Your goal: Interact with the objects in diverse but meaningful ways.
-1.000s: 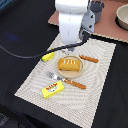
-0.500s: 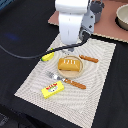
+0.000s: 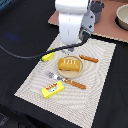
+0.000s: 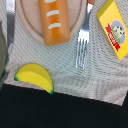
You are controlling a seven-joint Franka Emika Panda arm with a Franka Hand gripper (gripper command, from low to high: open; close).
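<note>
On the striped placemat [image 3: 95, 75] I see a small round plate [image 3: 61, 74] carrying the orange-brown bread loaf [image 3: 69, 64], which lies near the mat's centre. From my remote station, the exterior view shows the white arm [image 3: 72, 20] standing over the mat's far edge, directly behind the loaf. I cannot see the gripper's fingers in either view, so I cannot tell whether they are apart or together.

Item positions, exterior view:
- Yellow banana [image 3: 47, 57]: on the mat's edge toward the exterior view's left, apart from the plate.
- Yellow rectangular block with red label [image 3: 52, 89]: on the near part of the mat, well apart from the loaf.
- Fork [image 3: 55, 77]: just beside the plate's near rim; its orange handle [image 3: 75, 83] extends toward the exterior view's right.
- Second orange-handled utensil [image 3: 89, 59]: beside the plate on the exterior view's right.

The wrist view confirms the loaf [image 4: 52, 19] on the plate [image 4: 31, 29], the fork tines [image 4: 81, 51] between plate and block [image 4: 114, 27], and the banana [image 4: 35, 77] close to the mat's edge. A black cable [image 3: 25, 54] crosses the dark table [image 3: 20, 20].
</note>
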